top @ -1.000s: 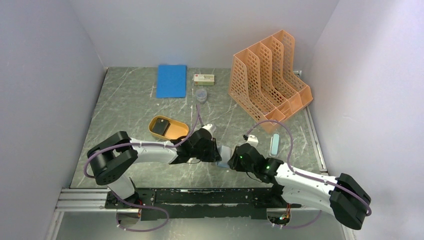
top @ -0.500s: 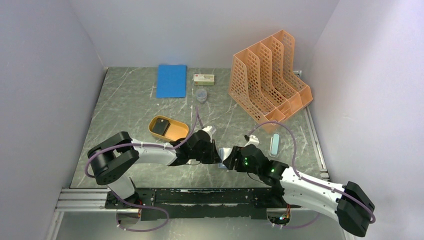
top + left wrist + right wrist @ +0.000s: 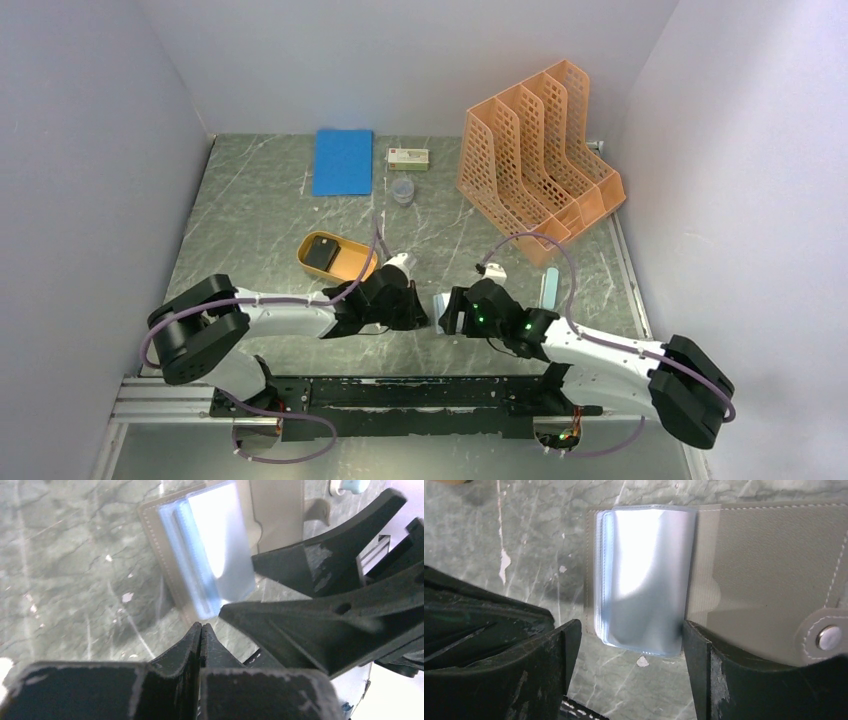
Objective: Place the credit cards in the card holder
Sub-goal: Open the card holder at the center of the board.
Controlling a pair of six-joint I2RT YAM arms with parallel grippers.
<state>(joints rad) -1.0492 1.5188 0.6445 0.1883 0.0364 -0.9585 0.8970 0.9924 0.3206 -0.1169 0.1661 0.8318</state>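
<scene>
The card holder (image 3: 774, 565) lies open on the table, grey-brown with a snap button, its clear bluish sleeves (image 3: 644, 575) fanned to the left. In the top view only a pale sliver of the card holder (image 3: 440, 301) shows between the grippers. My right gripper (image 3: 631, 650) is open, its fingers either side of the sleeves' near edge, just above the table. My left gripper (image 3: 200, 626) is shut and empty, its tips just short of the sleeves' corner (image 3: 210, 545). One black credit card (image 3: 321, 253) lies in the orange tray. No other cards show.
The orange oval tray (image 3: 352, 266) sits just behind my left gripper (image 3: 417, 308). At the back are a blue notebook (image 3: 342, 162), a small box (image 3: 408, 157), a clear cup (image 3: 402, 190) and an orange file rack (image 3: 535, 165). A pale oblong item (image 3: 548, 290) lies right of my right gripper (image 3: 447, 313).
Both grippers have shifted only slightly. My left arm has drawn back a little, and my right gripper is still at the card holder.
</scene>
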